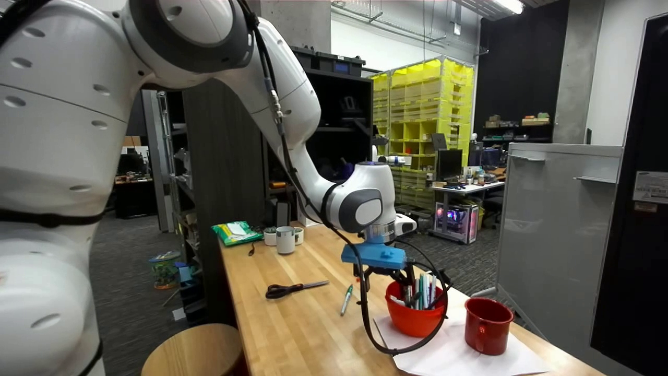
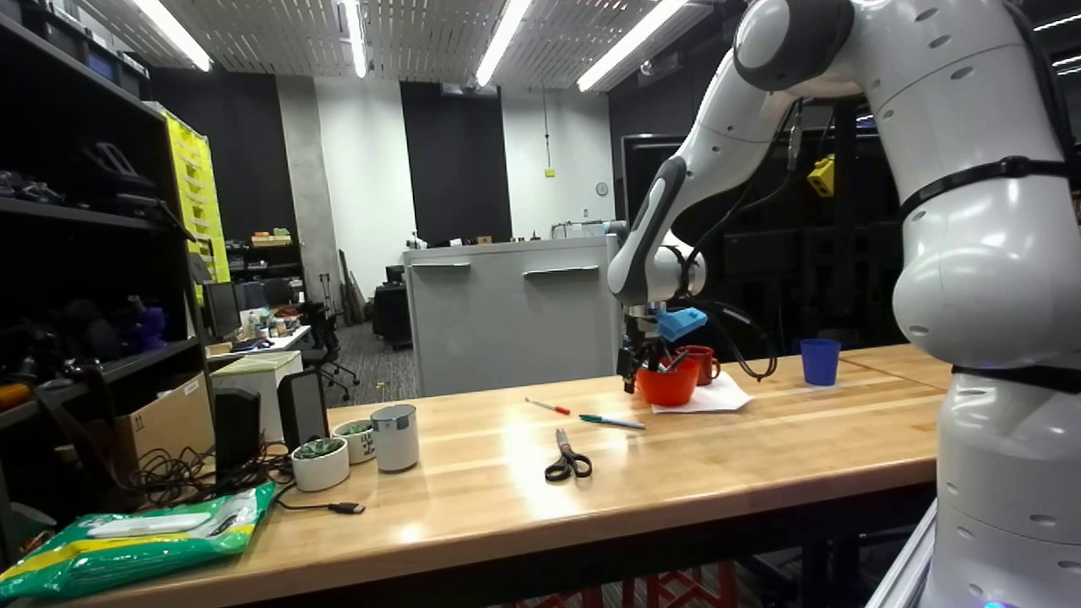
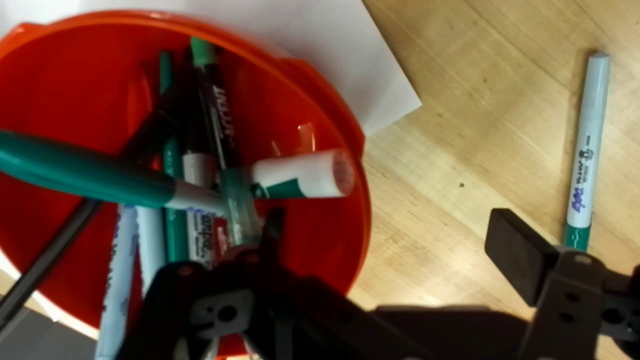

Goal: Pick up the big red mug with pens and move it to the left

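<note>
The big red mug [image 1: 415, 322] is a wide, bowl-like orange-red container with several pens [image 1: 425, 288] in it. It stands upright on white paper and also shows in an exterior view [image 2: 671, 388]. In the wrist view its wall [image 3: 315, 240] and the pens [image 3: 90, 172] fill the left side. My gripper [image 3: 395, 235] is open with the mug's rim between its fingers. One finger is inside the mug beside the pens, the other is outside over the bare wood, apart from the wall. The gripper [image 1: 386, 287] points down in both exterior views.
A dark red mug [image 1: 488, 326] with a handle stands close beside it on the paper [image 1: 449, 355]. A green-capped pen [image 3: 585, 150], a red-capped pen [image 2: 549, 406] and scissors [image 2: 567, 460] lie on the table. A blue cup [image 2: 819, 361] and a grey mug [image 2: 395, 439] stand farther off.
</note>
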`<state>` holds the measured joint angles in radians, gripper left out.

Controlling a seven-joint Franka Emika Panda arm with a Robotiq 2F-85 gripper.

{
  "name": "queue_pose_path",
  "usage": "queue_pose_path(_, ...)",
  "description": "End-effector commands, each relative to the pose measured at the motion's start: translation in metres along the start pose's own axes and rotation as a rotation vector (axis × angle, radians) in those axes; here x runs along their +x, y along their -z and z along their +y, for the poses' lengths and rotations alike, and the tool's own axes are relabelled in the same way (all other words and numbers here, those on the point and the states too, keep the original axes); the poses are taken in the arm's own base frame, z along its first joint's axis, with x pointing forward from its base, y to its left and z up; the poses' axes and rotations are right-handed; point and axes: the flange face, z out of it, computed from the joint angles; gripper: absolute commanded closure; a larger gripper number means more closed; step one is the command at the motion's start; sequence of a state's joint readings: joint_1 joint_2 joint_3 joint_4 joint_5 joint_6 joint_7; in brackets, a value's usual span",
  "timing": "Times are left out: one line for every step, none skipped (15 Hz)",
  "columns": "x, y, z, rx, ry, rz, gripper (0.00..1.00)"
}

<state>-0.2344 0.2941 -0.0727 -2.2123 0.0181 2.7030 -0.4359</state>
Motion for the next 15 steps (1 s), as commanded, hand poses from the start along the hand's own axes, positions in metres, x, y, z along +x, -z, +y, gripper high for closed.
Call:
queue_pose_path(0.007, -0.0083, 0.0069, 0.013, 0.019, 0.005, 0.0)
queue_pose_path(0.0081, -0.009, 0.0076, 0.014, 0.019, 0.002, 0.0)
queue_pose_path(0.0089, -0.0104, 0.0085, 0.012, 0.022, 0.002, 0.24)
queue_pose_path(0.0095, -0.012, 0.0096, 0.009, 0.026, 0.004, 0.26)
queue_pose_path(0.0098, -0.0117, 0.0097, 0.007, 0.028, 0.004, 0.32)
queue_pose_path(0.0106, -0.011, 0.0097, 0.007, 0.028, 0.005, 0.39)
queue_pose_path(0.0106, -0.0104, 0.0096, 0.005, 0.029, 0.008, 0.49)
queue_pose_path(0.0107, -0.0102, 0.0095, 0.004, 0.029, 0.01, 0.56)
queue_pose_path(0.0108, -0.0093, 0.0095, 0.003, 0.029, 0.011, 0.63)
queue_pose_path(0.0108, -0.0084, 0.0092, 0.001, 0.03, 0.012, 0.72)
queue_pose_path(0.0108, -0.0082, 0.0092, 0.0, 0.03, 0.012, 0.79)
queue_pose_path(0.0106, -0.0072, 0.0093, -0.004, 0.027, 0.01, 0.85)
queue_pose_path(0.0104, -0.0064, 0.0093, -0.005, 0.024, 0.008, 0.95)
queue_pose_path(0.0098, -0.0051, 0.0093, -0.008, 0.022, 0.007, 0.99)
queue_pose_path(0.0091, -0.0039, 0.0096, -0.011, 0.019, 0.007, 1.0)
